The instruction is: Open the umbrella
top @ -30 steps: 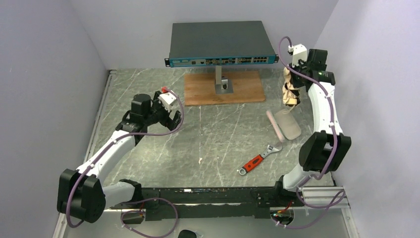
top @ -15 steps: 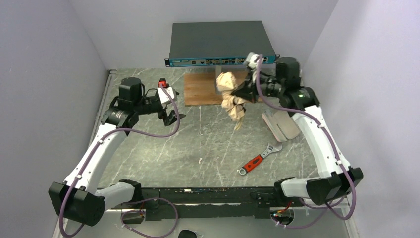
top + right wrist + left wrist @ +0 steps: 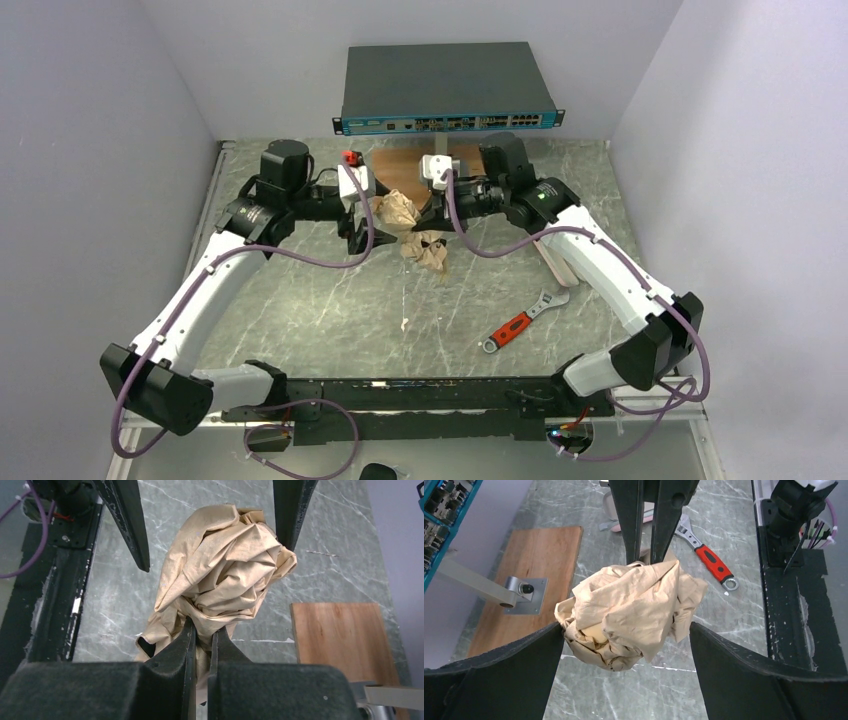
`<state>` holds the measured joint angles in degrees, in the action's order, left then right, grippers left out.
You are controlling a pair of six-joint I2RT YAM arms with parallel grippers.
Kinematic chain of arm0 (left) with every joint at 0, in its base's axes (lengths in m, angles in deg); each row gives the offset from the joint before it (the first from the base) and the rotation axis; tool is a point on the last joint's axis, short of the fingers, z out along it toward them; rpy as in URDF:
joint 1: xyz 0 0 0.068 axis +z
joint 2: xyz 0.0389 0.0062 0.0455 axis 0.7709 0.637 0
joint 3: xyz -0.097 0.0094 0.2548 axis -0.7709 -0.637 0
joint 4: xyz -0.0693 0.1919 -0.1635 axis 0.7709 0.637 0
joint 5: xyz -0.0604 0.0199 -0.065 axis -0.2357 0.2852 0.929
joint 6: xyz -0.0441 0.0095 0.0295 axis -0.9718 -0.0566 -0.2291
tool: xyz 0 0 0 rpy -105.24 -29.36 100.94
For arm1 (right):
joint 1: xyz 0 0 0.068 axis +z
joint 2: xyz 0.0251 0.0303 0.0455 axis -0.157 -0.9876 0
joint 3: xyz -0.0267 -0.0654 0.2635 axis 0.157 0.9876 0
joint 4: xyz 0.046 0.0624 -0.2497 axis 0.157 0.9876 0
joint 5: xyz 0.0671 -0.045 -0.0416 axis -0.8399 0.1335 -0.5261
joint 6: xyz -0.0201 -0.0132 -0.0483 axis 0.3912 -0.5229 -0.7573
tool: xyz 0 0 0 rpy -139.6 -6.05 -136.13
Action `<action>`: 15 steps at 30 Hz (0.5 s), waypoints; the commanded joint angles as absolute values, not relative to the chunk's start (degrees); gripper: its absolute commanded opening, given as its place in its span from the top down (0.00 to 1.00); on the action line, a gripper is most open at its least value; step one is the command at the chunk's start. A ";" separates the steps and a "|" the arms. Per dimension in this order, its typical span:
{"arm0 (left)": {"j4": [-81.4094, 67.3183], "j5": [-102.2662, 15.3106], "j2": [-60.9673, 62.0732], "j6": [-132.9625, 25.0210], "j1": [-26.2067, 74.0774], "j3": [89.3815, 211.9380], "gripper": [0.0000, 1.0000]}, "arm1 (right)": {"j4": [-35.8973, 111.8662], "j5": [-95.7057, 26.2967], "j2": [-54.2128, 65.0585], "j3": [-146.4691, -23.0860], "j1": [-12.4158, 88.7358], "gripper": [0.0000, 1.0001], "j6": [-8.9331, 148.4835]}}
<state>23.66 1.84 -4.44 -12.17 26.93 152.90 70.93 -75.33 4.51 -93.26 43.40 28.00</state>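
The umbrella (image 3: 403, 209) is a crumpled peach-beige bundle held in the air above the middle back of the table, with a fold (image 3: 428, 251) hanging lower. My right gripper (image 3: 422, 212) is shut on it; in the right wrist view its jaws (image 3: 202, 630) pinch the fabric of the umbrella (image 3: 225, 575). My left gripper (image 3: 365, 222) is open, facing the right one. In the left wrist view its fingers (image 3: 626, 630) stand on either side of the umbrella (image 3: 634, 605), the left one touching fabric. No handle or shaft shows.
A network switch (image 3: 447, 88) on a metal stand sits at the back over a wooden board (image 3: 392, 162). A red-handled wrench (image 3: 520, 323) lies front right. A pale pinkish sleeve (image 3: 566, 262) lies under the right arm. The black base rail (image 3: 420, 395) runs along the near edge.
The right arm swung from the back right corner to the middle, carrying the umbrella. The left arm moved back and right, and its open jaws now flank the bundle.
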 commanded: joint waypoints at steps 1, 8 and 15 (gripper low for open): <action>20.68 3.97 -4.13 -19.70 24.51 153.37 0.01 | 62.88 -77.89 4.79 -95.10 45.54 1.00 20.78; 24.01 4.63 -2.74 -16.25 24.42 154.37 0.45 | 63.53 -76.77 6.66 -92.67 46.47 1.00 15.76; 26.01 6.41 -1.34 -17.09 25.00 156.41 1.00 | 62.67 -72.74 8.62 -90.22 46.37 0.89 18.86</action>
<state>24.55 2.54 -2.12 -16.55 25.59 153.32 70.58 -72.54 4.53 -89.94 45.79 18.01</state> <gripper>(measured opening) 0.275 0.068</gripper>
